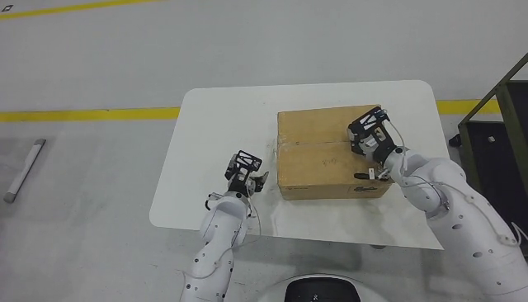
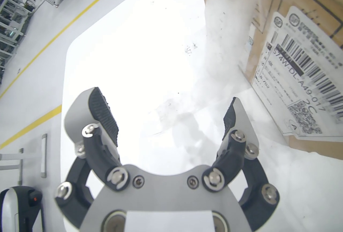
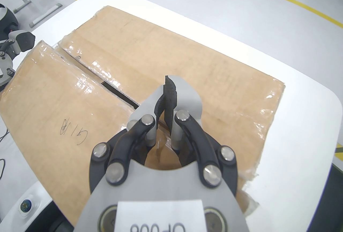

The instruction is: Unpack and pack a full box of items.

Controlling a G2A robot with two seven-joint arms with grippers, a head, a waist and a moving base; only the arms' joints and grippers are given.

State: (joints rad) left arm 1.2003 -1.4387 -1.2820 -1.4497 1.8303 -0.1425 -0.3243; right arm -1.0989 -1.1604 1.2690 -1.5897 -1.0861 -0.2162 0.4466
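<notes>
Box: brown cardboard, flaps down, on the white table. In the top view it sits a little toward 3 o'clock of the table's centre. The top seam runs from 9 to 3 o'clock under glossy tape. A dark slit stands open along part of it.

Right gripper: over the box top, at about 2 o'clock from the box's centre. Fingers are pressed together with nothing between them. In its wrist view the tips point at the flap just beside the seam, close to the slit. I cannot tell whether they touch the cardboard.

Left gripper: off the box, at 9 o'clock of it, near but apart, over bare table. Jaws are spread wide and empty. The box side with a white label stands just beside it.
</notes>
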